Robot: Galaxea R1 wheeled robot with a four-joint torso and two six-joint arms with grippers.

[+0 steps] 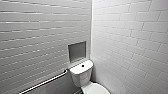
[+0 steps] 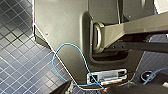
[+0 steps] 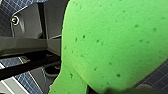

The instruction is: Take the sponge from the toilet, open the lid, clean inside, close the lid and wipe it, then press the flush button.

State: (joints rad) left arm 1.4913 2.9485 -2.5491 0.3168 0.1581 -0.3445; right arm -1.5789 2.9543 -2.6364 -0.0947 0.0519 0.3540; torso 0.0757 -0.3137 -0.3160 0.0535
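White brick-pattern wall tiles (image 1: pixel 125 37) meet at a corner in the head view, with a grey recessed niche (image 1: pixel 77 51) on the left wall and a metal grab bar (image 1: pixel 45 81) slanting below it. Low in that corner stands the toilet (image 1: pixel 81 73); its boxy tank carries a dark round flush button (image 1: pixel 82 66) on top. The bowl end is cut off by the picture's lower edge, so only the rear of the white oval lid (image 1: pixel 97 89) shows, apparently down; no lettering can be made out. The sponge (image 3: pixel 112 42), bright green and pitted, sits hard against the right wrist camera and clear of the blue floor. The right gripper (image 3: pixel 107 90) looks clamped on it, its fingers hidden but for a dark sliver. Left wrist view: robot's grey body, a looping blue cable (image 2: pixel 66 47), small dark-blue floor tiles (image 2: pixel 17 50). Left gripper is fully open.
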